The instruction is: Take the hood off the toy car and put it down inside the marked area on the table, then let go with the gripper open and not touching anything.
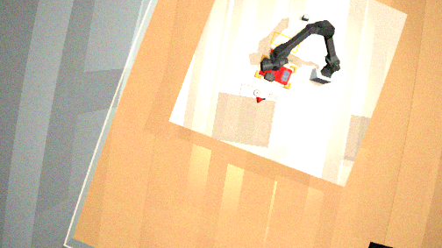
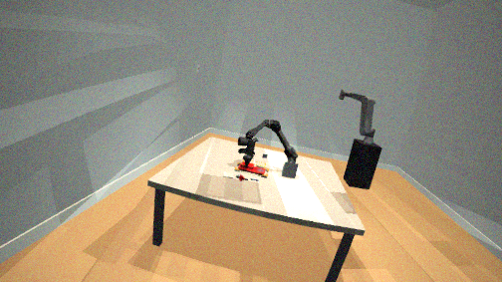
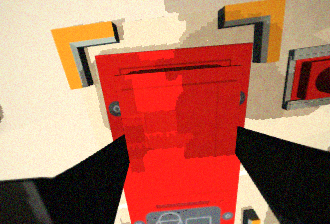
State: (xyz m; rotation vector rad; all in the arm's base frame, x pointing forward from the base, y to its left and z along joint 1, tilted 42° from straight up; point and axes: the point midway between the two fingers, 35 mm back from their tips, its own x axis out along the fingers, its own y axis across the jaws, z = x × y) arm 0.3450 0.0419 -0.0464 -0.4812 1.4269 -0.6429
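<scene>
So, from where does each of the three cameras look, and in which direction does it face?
Top: high overhead, facing down at the table; the whole arm shows.
Exterior: in the room, facing the table corner; the arm shows small.
Wrist: on the arm, looking down at the red hood; both fingers of the end effector show.
Shared: all show the toy car.

Wrist view: both fingers ran off the bottom edge, tips pressed against the sides of the red hood [image 3: 179, 105]. Car [image 3: 184, 197] cut off below, only a strip of grey windshield showed. Red part [image 3: 317, 80] at right cropped by the edge. Top and exterior views: car too small, hood and grip couldn't be made out.
</scene>
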